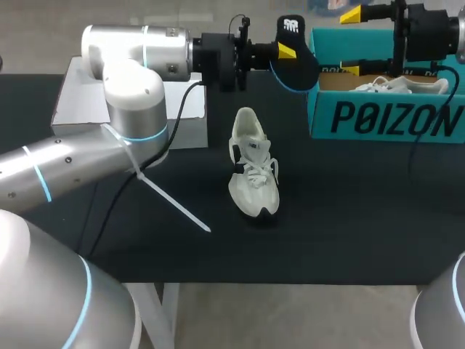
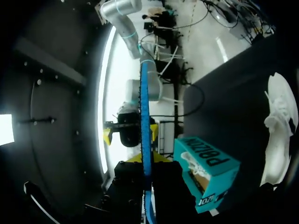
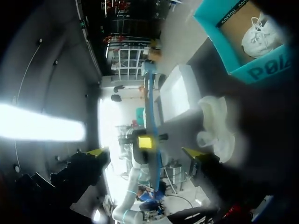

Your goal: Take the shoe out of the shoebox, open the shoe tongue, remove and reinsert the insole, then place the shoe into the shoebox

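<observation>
My left hand (image 1: 287, 51) is clenched on one dark insole (image 1: 296, 67) with a blue edge, holding it in the air above the far part of the surface (image 1: 349, 218). In the head view the insole hangs just beside the left wall of the teal shoebox (image 1: 385, 120). In the left wrist view the insole (image 2: 145, 140) stands edge-on between my fingers, with the shoebox (image 2: 205, 172) off to one side.

My right hand (image 1: 352, 42) is released, its two yellow tips spread wide. It hovers over the shoebox's open top and faces the insole from the other side.

There are two white shoes. One shoe (image 1: 253, 171) stands upright on its sole near the middle of the surface, toe toward the near edge. The second shoe (image 1: 399, 86) lies inside the shoebox.

One white box (image 1: 80, 94) sits at the far left, partly hidden behind my left arm. A thin white tie (image 1: 174, 203) juts from that arm and ends near the shoe – the only thing close to it on that side.

The shoebox sits at the far right, running out of view. Bare dark surface lies in front of the shoe and to its right, up to the near edge.
</observation>
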`<state>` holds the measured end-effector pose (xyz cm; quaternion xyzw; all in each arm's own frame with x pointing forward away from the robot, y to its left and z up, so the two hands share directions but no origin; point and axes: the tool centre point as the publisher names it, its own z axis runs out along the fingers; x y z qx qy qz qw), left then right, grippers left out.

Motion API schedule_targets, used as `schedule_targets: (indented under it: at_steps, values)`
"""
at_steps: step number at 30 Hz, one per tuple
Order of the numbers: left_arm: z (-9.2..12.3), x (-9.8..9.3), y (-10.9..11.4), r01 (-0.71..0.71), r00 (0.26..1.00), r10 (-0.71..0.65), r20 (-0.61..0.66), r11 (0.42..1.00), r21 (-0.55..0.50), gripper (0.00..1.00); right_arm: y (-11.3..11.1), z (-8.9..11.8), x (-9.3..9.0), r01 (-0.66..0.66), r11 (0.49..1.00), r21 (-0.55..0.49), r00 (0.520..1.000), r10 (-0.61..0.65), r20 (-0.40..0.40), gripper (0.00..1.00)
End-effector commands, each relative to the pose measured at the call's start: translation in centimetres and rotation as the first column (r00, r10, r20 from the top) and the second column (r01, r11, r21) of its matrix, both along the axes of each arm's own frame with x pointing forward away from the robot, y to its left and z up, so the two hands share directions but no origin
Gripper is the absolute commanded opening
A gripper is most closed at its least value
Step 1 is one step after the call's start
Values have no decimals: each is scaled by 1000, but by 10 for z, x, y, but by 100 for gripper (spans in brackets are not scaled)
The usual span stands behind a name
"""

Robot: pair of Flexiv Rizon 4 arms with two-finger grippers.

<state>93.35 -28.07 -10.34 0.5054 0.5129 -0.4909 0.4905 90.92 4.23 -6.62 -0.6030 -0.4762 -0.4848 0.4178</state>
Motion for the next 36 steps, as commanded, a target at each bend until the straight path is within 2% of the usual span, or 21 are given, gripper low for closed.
schedule_targets:
  at_steps: [1, 7, 8, 9, 10, 14, 16, 17, 22, 24, 25, 28, 33, 36]
  values:
    - [4, 0, -2, 11, 1000, -11, 14, 1000, 10, 0, 12, -6, 8, -27, 999, 28, 1000, 26, 13, 100]
    - [6, -5, -6, 24, 999, -25, 35, 999, 33, 0, 23, -14, 12, -42, 998, 46, 999, 42, -11, 100]
    - [7, -4, -6, 26, 999, -27, 32, 999, 31, 0, 24, -13, 12, -43, 998, 46, 999, 44, -11, 92]
    - [7, -4, -6, 30, 999, -30, 28, 999, 25, 0, 26, -14, 12, -45, 998, 45, 999, 46, -9, 62]
    - [8, -4, -6, 32, 999, -32, 22, 999, 19, 0, 27, -14, 12, -47, 998, 45, 999, 48, -9, 46]
    - [7, -2, -8, 37, 999, -37, 14, 999, 14, 0, 32, -14, 10, -63, 997, 40, 998, 63, -3, 44]
    - [7, -2, -10, 41, 999, -41, 11, 999, 14, 0, 36, -14, 9, -73, 997, 38, 997, 73, 0, 34]
    - [7, -1, -11, 46, 999, -46, 7, 999, 12, 0, 38, -14, 8, -78, 996, 37, 997, 78, 0, 33]
    - [8, -3, -15, 57, 998, -57, 8, 998, 9, 0, 45, -16, 6, -93, 995, 34, 996, 93, -4, 31]
    - [8, -3, -15, 59, 998, -59, 10, 998, 8, 0, 46, -17, 5, -97, 995, 34, 995, 97, -8, 13]
    - [8, -3, -15, 59, 998, -59, 11, 998, 8, 0, 47, -17, 4, -98, 995, 34, 995, 99, -9, 12]
    - [8, -1, -13, 53, 999, -53, 9, 999, 7, 0, 49, -17, 2, -105, 994, 34, 994, 105, -11, 22]
    - [8, 0, -12, 47, 999, -47, 7, 999, 1, 0, 52, -18, 0, -117, 993, 30, 993, 118, -13, 16]
    - [8, 1, -12, 45, 999, -45, 10, 999, 2, 0, 54, -18, -2, -122, 992, 30, 992, 122, -15, 17]
